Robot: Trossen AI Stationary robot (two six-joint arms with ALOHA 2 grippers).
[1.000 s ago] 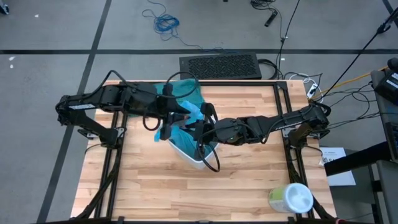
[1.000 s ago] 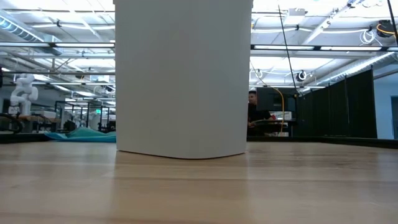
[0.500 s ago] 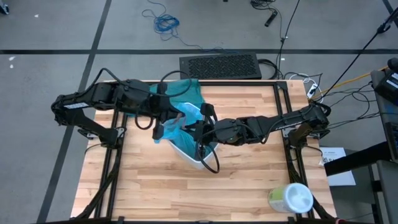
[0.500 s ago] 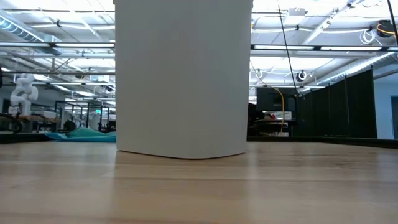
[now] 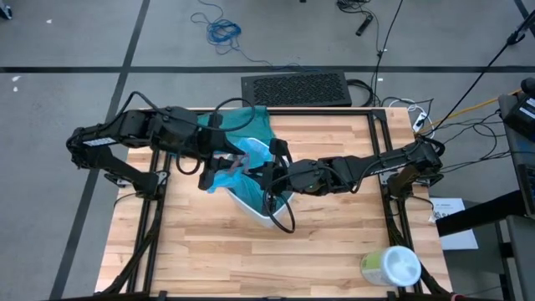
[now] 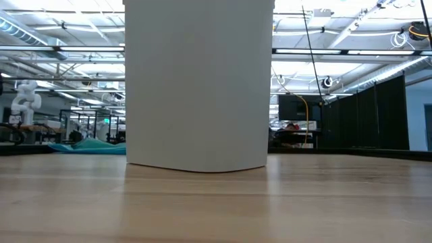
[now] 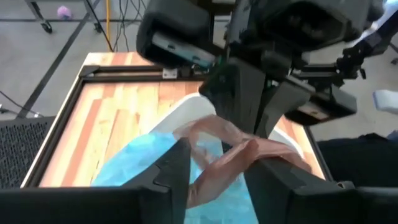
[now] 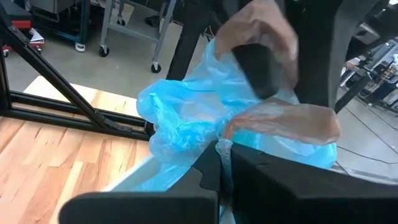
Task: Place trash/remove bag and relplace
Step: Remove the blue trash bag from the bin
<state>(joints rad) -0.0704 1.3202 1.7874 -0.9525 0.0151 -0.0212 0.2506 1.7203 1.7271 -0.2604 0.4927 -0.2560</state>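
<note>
Both of my jaws meet over the white plastic bin (image 5: 255, 205) standing near the middle of the pale wooden slatted surface (image 5: 318, 242). On my left arm, the left gripper (image 7: 214, 168) sits at the bin's rim, its jaws parted with a twisted strip of thin pinkish-tan plastic film (image 7: 233, 155) running between them; I cannot tell whether the pads actually press it. Seen from above, that left gripper (image 5: 219, 167) lies on the bin's left side, over the crinkly translucent light-blue plastic bin liner (image 5: 242, 171) that bunches out of the bin's mouth.

From the opposite side, my right gripper (image 8: 221, 155) has its jaws pinched together on a fold of the same liner (image 8: 180, 124) at the bin's edge; from above, the right gripper (image 5: 269, 176) shows right beside the left one, nearly touching it. More of the pinkish film (image 8: 280, 121) drapes over the liner just past my right fingers.

Behind the bin, at the far edge of the surface, lies a darker teal-green plastic bag (image 5: 247, 121). A large white-and-green round tub (image 5: 391, 266) stands well apart at the near right corner. From table height, the bin's white wall (image 6: 199, 84) fills the middle of the view, resting flat on the wood.
</note>
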